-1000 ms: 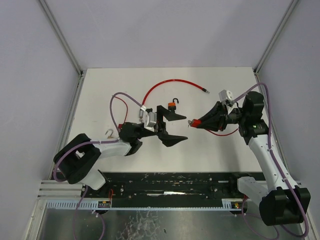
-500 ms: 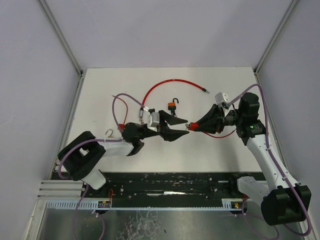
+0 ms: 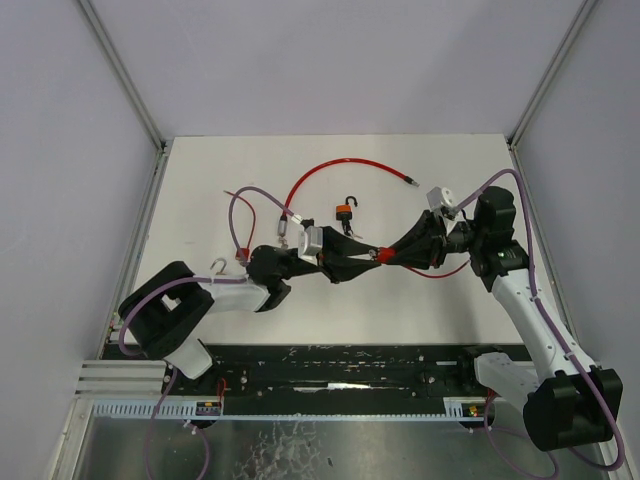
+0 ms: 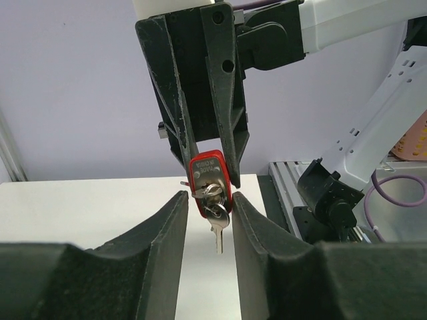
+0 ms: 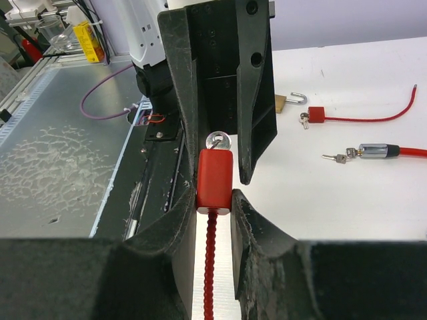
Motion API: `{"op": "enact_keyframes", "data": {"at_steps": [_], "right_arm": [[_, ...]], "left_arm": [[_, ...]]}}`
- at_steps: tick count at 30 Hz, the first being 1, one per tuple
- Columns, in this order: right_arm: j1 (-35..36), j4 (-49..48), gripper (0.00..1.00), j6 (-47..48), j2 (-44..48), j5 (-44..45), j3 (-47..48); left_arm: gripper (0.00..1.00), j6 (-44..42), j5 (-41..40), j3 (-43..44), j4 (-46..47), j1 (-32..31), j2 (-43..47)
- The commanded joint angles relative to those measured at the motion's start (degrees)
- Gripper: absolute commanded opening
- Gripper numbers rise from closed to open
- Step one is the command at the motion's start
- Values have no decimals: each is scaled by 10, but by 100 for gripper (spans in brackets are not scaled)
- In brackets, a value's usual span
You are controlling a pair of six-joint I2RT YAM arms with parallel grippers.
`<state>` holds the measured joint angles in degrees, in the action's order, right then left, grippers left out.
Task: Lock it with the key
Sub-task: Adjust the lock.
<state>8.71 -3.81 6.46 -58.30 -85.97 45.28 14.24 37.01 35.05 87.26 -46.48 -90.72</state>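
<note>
My right gripper (image 5: 214,199) is shut on the red lock body (image 5: 215,179) of a cable lock, whose red cable (image 5: 212,267) runs back between its fingers. A silver key (image 5: 219,141) sticks out of the lock's far end, and a spare key (image 4: 219,237) hangs from its ring. My left gripper (image 4: 209,198) faces the right one over mid-table. Its fingers (image 4: 172,227) are narrowly open on either side of the key and the lock's end (image 4: 208,175), with no clear pinch. In the top view the two grippers meet at the lock (image 3: 383,253).
A long red cable (image 3: 345,160) with a silver end (image 3: 286,222) loops across the back of the table. An orange padlock (image 3: 345,210) stands behind the left gripper. A brass padlock (image 3: 219,266) lies at the left. A small red lock (image 5: 315,114) with keys lies nearby.
The two arms have come together over mid-table. My left gripper's jaws have narrowed from wide open to a slim gap round the key. The right gripper still holds the lock.
</note>
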Motion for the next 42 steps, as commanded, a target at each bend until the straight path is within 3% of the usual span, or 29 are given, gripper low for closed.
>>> {"op": "enact_keyframes", "data": {"at_steps": [1,8,13,17,18,23,27,36,42], "right_arm": [[7,-31,0,2,-1,8,-1],[7,-35,1,1,-1,17,-5],[7,-37,2,3,-1,23,-8],[7,-37,5,4,1,28,-10],[7,-37,8,5,2,31,-10],[7,21,42,63,13,54,2],[8,69,57,105,15,68,9],[7,86,69,141,15,98,-3],[18,-37,69,45,10,125,-50]], "left_arm": [[30,-1,5,18,35,-3,-7],[27,7,27,25,34,-3,-13],[9,11,38,29,34,-3,-16],[0,12,49,31,34,-2,-17],[0,13,47,30,32,-3,-17],[0,8,31,20,22,2,-1],[0,25,33,19,27,12,3],[0,54,25,13,41,30,6],[0,61,7,13,42,33,4]]}}
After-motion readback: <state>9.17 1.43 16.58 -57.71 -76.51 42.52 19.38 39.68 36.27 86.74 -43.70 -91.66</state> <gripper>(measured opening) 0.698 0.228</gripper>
